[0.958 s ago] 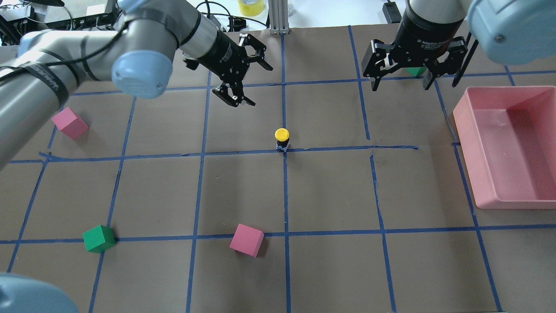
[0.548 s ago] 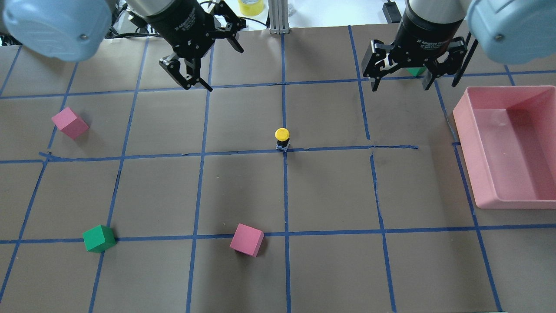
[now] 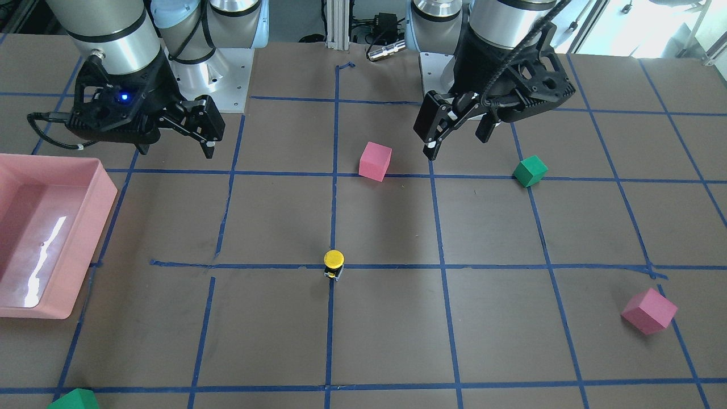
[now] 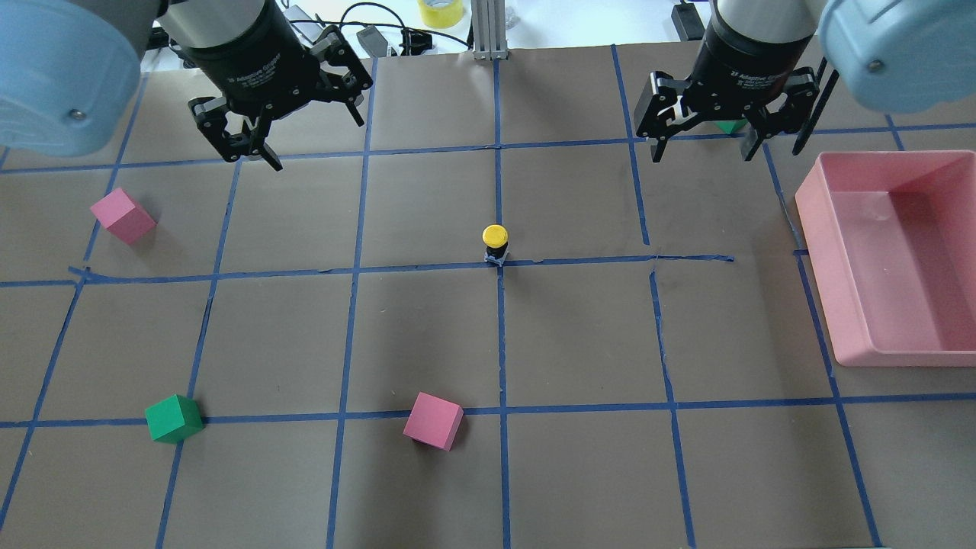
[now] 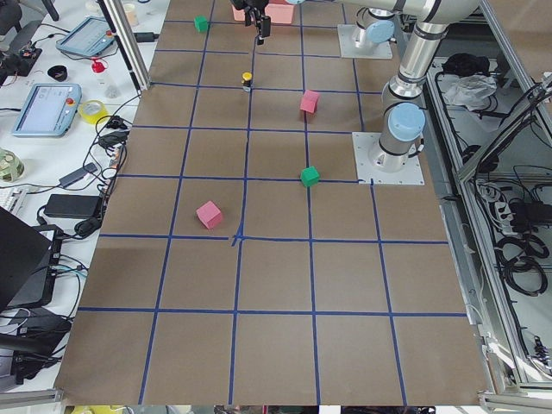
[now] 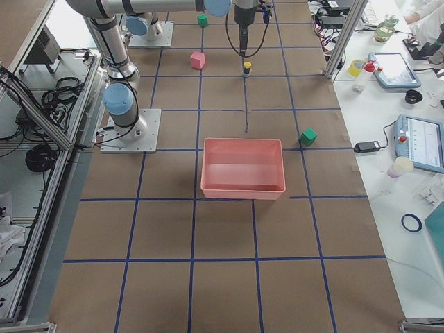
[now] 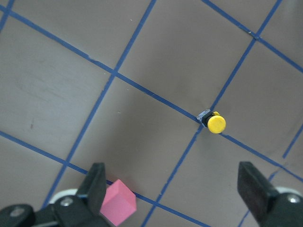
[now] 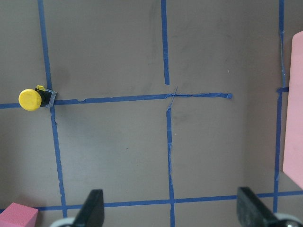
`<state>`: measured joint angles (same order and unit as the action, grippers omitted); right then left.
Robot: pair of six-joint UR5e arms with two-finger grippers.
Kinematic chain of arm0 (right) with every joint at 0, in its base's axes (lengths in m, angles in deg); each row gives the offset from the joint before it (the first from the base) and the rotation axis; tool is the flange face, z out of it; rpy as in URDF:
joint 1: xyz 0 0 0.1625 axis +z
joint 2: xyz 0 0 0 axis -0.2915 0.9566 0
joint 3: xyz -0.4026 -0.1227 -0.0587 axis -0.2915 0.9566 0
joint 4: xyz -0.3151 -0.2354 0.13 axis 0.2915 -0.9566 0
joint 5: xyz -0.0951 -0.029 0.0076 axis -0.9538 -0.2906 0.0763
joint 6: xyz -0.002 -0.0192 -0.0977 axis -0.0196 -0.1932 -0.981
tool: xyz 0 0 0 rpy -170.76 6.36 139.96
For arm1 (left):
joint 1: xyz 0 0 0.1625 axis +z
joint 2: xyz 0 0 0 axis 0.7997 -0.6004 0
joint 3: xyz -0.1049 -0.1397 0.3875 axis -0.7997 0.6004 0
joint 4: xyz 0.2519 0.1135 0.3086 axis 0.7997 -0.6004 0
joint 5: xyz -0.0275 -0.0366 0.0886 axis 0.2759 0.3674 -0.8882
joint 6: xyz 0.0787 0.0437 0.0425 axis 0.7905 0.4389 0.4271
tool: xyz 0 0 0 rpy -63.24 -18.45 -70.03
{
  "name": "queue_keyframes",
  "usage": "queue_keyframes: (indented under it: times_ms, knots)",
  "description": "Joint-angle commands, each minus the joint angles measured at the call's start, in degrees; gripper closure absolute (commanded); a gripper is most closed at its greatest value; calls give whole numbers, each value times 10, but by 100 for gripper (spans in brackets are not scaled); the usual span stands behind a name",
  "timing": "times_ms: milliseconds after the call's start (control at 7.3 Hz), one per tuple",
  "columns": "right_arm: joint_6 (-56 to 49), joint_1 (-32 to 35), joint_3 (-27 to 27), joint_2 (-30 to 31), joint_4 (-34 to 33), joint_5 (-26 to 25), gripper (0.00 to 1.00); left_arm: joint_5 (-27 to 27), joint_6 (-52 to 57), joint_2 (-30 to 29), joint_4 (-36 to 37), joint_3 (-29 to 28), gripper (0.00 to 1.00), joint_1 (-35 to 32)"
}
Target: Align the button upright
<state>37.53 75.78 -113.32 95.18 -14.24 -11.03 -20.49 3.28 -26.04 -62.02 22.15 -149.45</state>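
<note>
The button (image 4: 496, 244), a tiny push-button switch with a round yellow cap, black body and silvery-grey base, stands upright, cap uppermost, on a crossing of blue tape lines near the middle of the brown paper-covered table (image 4: 579, 335). The left gripper (image 4: 316, 143) and the right gripper (image 4: 705, 152) hang above the table's far rows, each with its jaws spread wide and holding nothing, both well apart from the button. A pink foam cube (image 4: 433, 421) lies nearer the robot; a pink plastic tray (image 4: 827, 259) sits at the right edge.
</note>
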Motion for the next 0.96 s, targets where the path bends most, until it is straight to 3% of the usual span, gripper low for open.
queue_keyframes:
  times_ms: [0,274,821]
  knots:
    - [0,2,0,-1,0,0,0,-8,222,2,3,6,0,12]
    - [0,0,0,-1,0,0,0,30,303,0,-4,-6,0,67]
    - [1,0,0,-1,0,0,0,43,320,0,2,21,0,72]
